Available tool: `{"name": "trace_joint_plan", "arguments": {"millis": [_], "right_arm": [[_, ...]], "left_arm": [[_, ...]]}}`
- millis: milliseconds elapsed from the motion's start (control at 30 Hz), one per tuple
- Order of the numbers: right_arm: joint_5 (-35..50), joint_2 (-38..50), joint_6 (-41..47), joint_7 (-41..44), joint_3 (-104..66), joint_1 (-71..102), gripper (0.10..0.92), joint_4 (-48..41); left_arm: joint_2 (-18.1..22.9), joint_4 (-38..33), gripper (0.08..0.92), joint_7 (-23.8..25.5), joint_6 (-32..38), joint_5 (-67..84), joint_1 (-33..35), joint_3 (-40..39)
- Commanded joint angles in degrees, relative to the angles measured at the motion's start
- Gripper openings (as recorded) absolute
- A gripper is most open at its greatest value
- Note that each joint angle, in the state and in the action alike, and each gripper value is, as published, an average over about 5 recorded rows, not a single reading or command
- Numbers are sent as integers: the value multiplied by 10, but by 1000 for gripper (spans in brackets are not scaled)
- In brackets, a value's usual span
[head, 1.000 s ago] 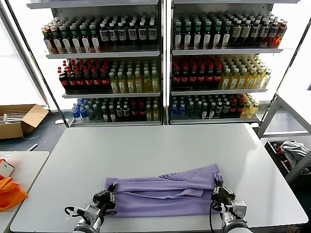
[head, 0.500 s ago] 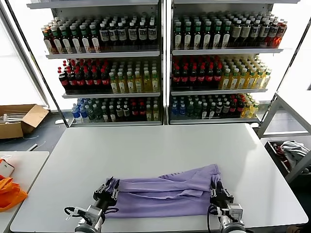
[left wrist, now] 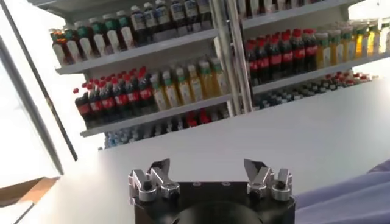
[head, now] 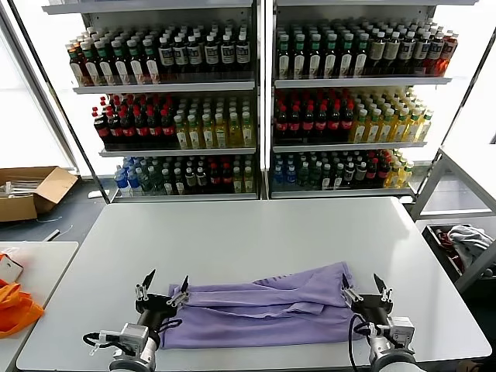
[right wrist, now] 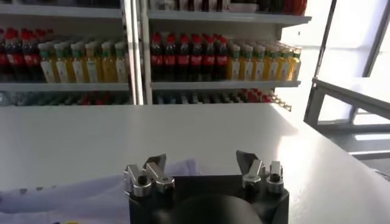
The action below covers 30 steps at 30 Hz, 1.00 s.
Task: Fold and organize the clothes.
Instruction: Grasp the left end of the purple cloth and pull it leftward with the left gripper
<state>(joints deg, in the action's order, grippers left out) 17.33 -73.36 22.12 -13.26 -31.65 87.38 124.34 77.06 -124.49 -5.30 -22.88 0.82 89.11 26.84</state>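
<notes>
Lying flat near the front edge of a white counter (head: 256,232) is a lavender T-shirt (head: 260,306), folded into a long, low band that runs from the robot's left to its right. Its upper layer shows soft creases and a diagonal fold line, and the far right corner rises slightly toward the back of the counter.

Two tools sit at the ends of the garment. The left tool (head: 163,288) stands at the shirt's left end with its fingers spread apart and nothing between them; its right finger looks just beside the cloth's edge, though contact is hard to judge from this angle. The right tool (head: 364,284) stands at the right end, also spread wide and empty, close to the raised corner. Both wrist views confirm the fingers apart and holding nothing, with purple cloth only at the margin.

Behind the counter, shelves of bottled drinks (head: 256,108) fill the background.

The shirt appears light, thin and limp, so it will likely sag, wrinkle and slide on the smooth counter rather than hold any shape. A firm pinch through all layers at the two short ends or outer corners seems the best hold; lifting both ends evenly should keep the fold from falling open.
</notes>
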Motion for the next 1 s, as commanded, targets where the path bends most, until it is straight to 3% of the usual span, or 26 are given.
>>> {"name": "trace_joint_plan", "arguments": {"millis": [33, 733, 1000], "right_arm": [[28, 12, 0, -4, -24, -8, 820, 42], [48, 25, 8, -5, -15, -43, 823, 32], [48, 22, 6, -6, -17, -42, 823, 33]], "left_arm": [[33, 16, 808, -20, -20, 59, 6, 18], [45, 76, 812, -10, -15, 58, 14, 10], [39, 75, 605, 19, -17, 59, 22, 12]]}}
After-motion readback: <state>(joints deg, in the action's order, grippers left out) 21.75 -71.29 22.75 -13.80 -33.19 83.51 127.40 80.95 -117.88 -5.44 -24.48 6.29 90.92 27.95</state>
